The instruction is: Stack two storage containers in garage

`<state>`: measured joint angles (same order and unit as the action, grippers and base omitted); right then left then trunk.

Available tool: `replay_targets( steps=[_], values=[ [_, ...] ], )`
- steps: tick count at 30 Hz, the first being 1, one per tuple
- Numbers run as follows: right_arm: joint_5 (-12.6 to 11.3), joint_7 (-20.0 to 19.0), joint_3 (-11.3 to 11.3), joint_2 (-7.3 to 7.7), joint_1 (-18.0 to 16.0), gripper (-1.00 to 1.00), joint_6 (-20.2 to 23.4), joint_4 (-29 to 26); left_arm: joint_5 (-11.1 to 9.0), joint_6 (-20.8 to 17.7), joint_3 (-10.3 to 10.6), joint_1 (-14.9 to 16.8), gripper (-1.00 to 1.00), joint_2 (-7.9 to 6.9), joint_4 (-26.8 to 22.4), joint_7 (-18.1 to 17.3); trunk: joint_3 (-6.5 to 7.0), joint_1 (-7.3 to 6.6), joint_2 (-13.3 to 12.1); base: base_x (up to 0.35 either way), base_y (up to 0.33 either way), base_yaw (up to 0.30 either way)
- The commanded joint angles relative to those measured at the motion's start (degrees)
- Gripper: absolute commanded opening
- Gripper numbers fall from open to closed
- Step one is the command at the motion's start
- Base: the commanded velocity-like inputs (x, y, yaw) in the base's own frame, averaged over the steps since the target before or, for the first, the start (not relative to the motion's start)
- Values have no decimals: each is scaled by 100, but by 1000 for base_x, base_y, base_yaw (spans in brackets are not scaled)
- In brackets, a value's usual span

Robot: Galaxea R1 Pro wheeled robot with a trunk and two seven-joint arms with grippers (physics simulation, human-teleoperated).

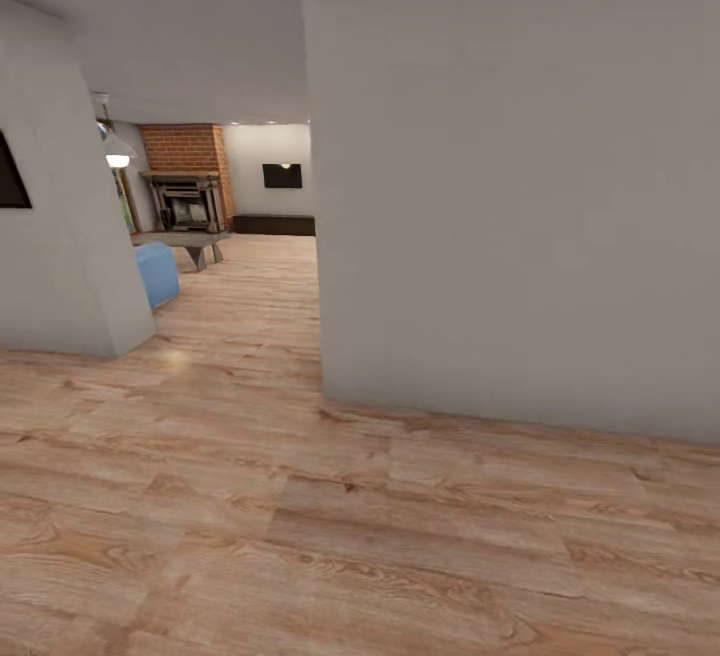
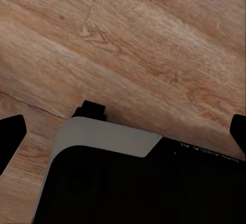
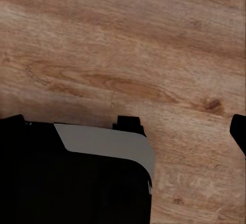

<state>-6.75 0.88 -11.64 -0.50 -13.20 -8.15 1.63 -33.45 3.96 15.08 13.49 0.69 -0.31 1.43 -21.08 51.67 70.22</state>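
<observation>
Storage containers are nowhere to be made out from here, so which arm lies nearer to them, or how their long sides run, cannot be told; the one bearing worth having is that of the living room, which opens ahead and to the left of both arms, past a pale wall corner.

Going left to right in the head view: that near wall corner; a blue sofa end just behind it; a low table and a brick fireplace far down the opening; then a broad grey wall standing straight ahead and to the right, closing off that side.

The left gripper points down at wood plank floor, its dark fingertips wide apart at the picture's edges with nothing between them; the right gripper hangs likewise, spread wide and empty over the same planks.

By my judgement the task is barely begun; the coming move is a drive and a turn leftward through the gap, not a reach.
</observation>
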Motion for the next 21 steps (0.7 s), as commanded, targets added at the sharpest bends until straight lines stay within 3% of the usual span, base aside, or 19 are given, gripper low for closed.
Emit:
replay_targets(
  steps=[1, 12, 21],
  values=[
    [-69, 9, -49, -3, -7, 100, -36, 16, -39, 17, 48, 5, 100, 2, 4, 15, -6, 3, 3, 322, 0, 269],
    [-95, 9, -40, 5, -7, 100, -37, 17, -39, 17, 53, 5, 100, 2, 4, 15, -6, 3, 3, 322, 0, 266],
    [-107, -24, -40, 19, -7, 100, -70, 18, -39, 17, 52, 5, 100, 5, 4, 15, -6, 3, 3, 322, 0, 50]
  ],
)
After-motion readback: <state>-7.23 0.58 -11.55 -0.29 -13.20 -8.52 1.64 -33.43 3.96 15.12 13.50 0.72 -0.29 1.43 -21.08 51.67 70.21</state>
